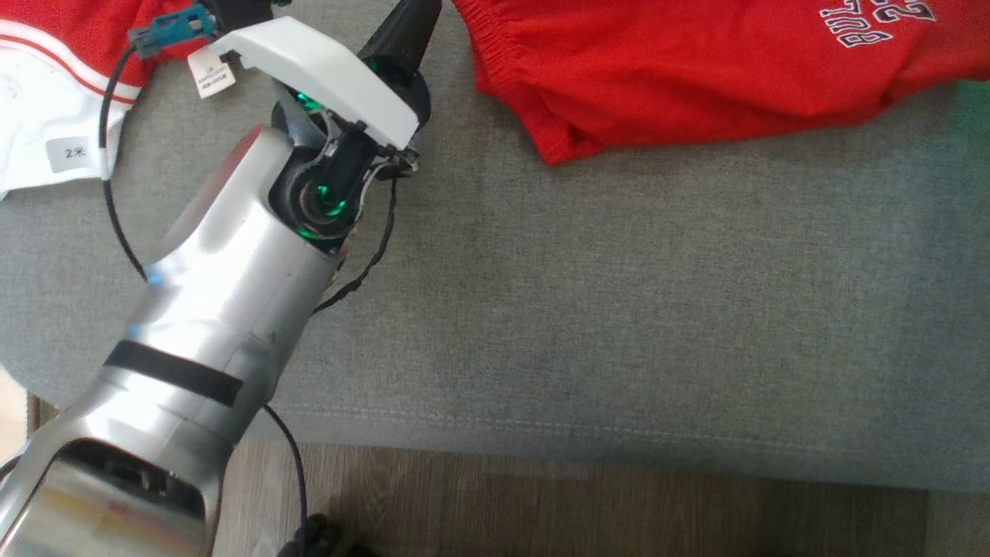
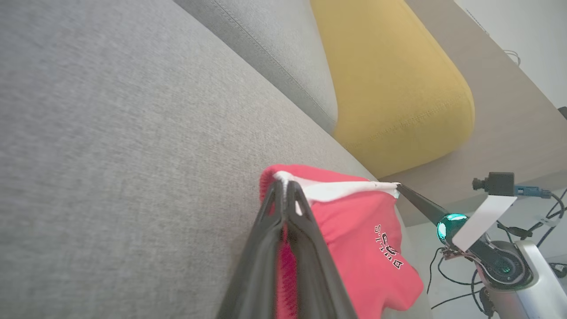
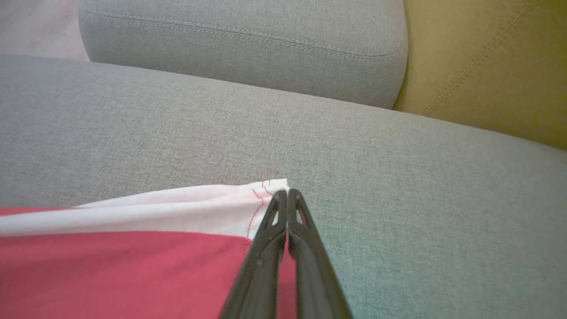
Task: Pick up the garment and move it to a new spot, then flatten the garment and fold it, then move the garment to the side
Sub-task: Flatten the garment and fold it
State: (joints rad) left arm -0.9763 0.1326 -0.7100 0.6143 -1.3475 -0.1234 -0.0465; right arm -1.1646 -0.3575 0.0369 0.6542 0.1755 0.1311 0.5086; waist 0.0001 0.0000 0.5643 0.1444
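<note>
The garment (image 2: pixel 354 230) is a red pair of shorts with black-and-white lettering and a white edge. In the left wrist view, my left gripper (image 2: pixel 283 184) is shut on one corner of that edge. The white strip runs taut to my right gripper (image 2: pixel 398 186), which pinches the other corner. The right wrist view shows the right gripper (image 3: pixel 287 192) shut on the white corner, and the garment (image 3: pixel 110 266) spreads away to its left. In the head view, my left arm reaches up from the lower left. Its dark fingers (image 1: pixel 406 31) run off the top edge beside the red garment (image 1: pixel 696 77).
Everything lies on a grey sofa seat (image 1: pixel 619 271), with a grey back cushion (image 3: pixel 243 53) and a yellow cushion (image 2: pixel 398 88) behind it. A white cloth with a red stripe and a label (image 1: pixel 46 93) sits at the head view's top left. Wooden floor (image 1: pixel 619 510) borders the seat's front edge.
</note>
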